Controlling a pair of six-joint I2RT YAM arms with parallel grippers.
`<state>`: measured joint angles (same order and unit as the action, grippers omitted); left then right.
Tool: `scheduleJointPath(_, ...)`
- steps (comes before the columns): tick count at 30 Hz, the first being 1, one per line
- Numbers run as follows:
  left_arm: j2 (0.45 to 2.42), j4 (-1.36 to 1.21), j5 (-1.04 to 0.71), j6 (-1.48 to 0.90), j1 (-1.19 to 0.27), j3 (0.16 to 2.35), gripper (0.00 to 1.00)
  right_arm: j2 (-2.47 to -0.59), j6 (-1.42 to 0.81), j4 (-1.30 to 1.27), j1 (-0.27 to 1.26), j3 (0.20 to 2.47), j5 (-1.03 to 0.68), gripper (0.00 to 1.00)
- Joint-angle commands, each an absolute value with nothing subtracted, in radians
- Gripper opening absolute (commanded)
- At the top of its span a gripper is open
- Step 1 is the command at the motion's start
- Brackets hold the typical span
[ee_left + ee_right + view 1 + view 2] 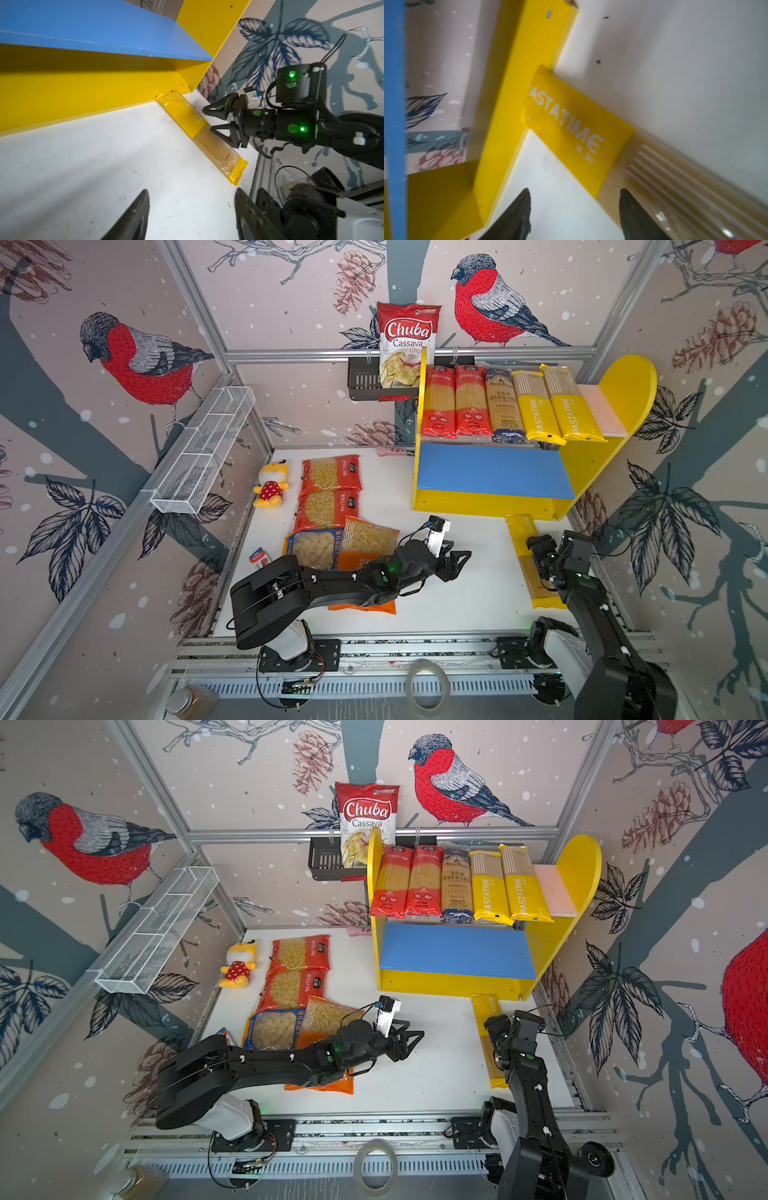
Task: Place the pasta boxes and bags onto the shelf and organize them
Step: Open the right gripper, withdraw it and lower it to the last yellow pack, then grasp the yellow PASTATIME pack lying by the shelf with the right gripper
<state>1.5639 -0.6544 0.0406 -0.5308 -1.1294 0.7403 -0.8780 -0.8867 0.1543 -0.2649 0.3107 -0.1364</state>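
Observation:
The shelf [623, 381] stands at the back right with a pink upper board [600, 410] and a blue lower board [490, 470]. Several long pasta packs [471, 402] lie side by side on the pink board: red, dark blue and yellow. One yellow PASTATIME pack [519, 531] [571, 128] lies on the table with its end against the shelf's foot. My right gripper [536, 549] [574, 207] hovers open over it, holding nothing. My left gripper [459, 564] [191, 207] is open above bare table. Macaroni bags lie at the left: red [330, 472], blue-yellow [311, 547] and orange [365, 539].
A Chuba chips bag [407, 339] stands in the black rack [365, 381] behind the shelf. A plush toy [272, 485] lies at the table's left edge, under a white wire basket [203, 448]. A tape roll [428, 691] lies on the front rail.

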Motion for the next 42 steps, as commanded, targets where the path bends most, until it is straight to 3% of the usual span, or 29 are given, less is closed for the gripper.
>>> scheduleJointPath(1, 1.567, -0.581, 0.088, -0.501, -1.132, 0.756, 0.65, -0.898, -0.885, 0.082, -0.267, 0.263, -0.052, 0.67)
scheduleJointPath(7, 1.555, -0.582, 0.109, -0.497, -1.132, 0.745, 0.67, -0.923, -0.949, 0.033, -0.161, 0.192, -0.065, 0.65)
scheduleJointPath(18, 1.516, -0.591, 0.147, -0.494, -1.123, 0.716, 0.69, -0.902, -1.275, 0.004, 0.371, 0.146, 0.111, 0.62)
scheduleJointPath(23, 1.515, -0.599, 0.141, -0.499, -1.12, 0.716, 0.69, -0.987, -1.253, -0.001, 0.527, 0.231, 0.126, 0.62)
scheduleJointPath(29, 1.519, -0.593, 0.126, -0.503, -1.12, 0.706, 0.69, -1.013, -0.971, 0.194, 0.412, 0.406, 0.072, 0.66)
scheduleJointPath(37, 1.642, -0.644, -0.005, -0.56, -1.112, 0.752, 0.69, -0.853, -0.836, 0.186, 0.073, 0.292, -0.11, 0.68)
scheduleJointPath(42, 1.714, -0.654, -0.064, -0.578, -1.112, 0.782, 0.68, -0.861, -0.836, 0.123, 0.025, 0.231, -0.203, 0.67)
